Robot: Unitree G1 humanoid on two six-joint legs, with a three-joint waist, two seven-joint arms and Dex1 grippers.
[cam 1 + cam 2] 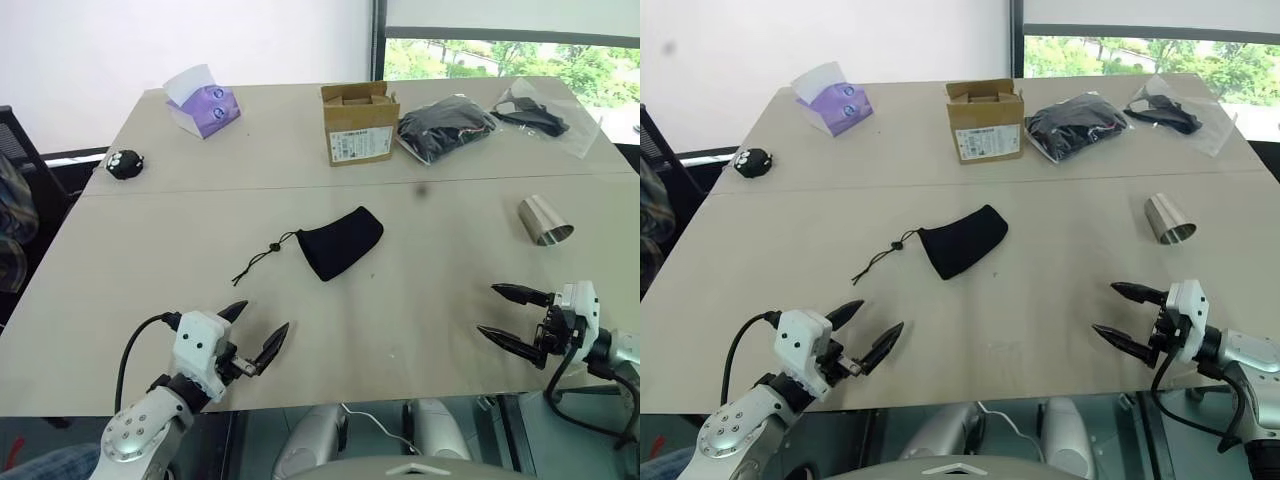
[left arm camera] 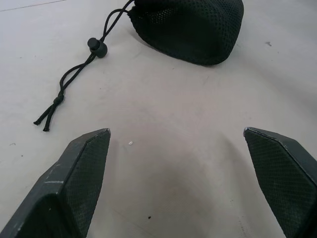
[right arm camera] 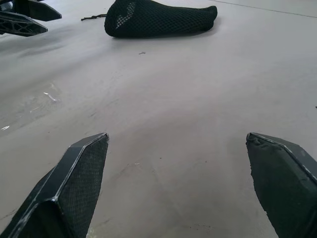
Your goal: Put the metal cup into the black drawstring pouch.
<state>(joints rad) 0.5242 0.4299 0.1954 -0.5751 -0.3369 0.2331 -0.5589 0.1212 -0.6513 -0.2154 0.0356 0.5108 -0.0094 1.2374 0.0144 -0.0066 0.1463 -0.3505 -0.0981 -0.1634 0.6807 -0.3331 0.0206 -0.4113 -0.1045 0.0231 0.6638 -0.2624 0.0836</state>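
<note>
Hovering low over the near edge of the table (image 1: 150, 240), left gripper (image 1: 255, 335) and right gripper (image 1: 505, 315), both spread wide and holding nothing. Lying flat mid-table ahead of the left gripper, black drawstring pouch (image 1: 342, 241), its cord (image 1: 262, 259) and toggle trailing toward the robot's left. Lying tipped on its side beyond the right gripper, well apart from the pouch, metal cup (image 1: 545, 220). Sitting along the far side, tissue box (image 1: 203, 102), cardboard box (image 1: 359, 124), two bagged black bundles (image 1: 445, 125).

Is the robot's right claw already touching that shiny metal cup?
Apart. The left eye view shows the right gripper open above the near table edge, with bare tabletop between it and the metal cup lying on its side farther back.
</note>
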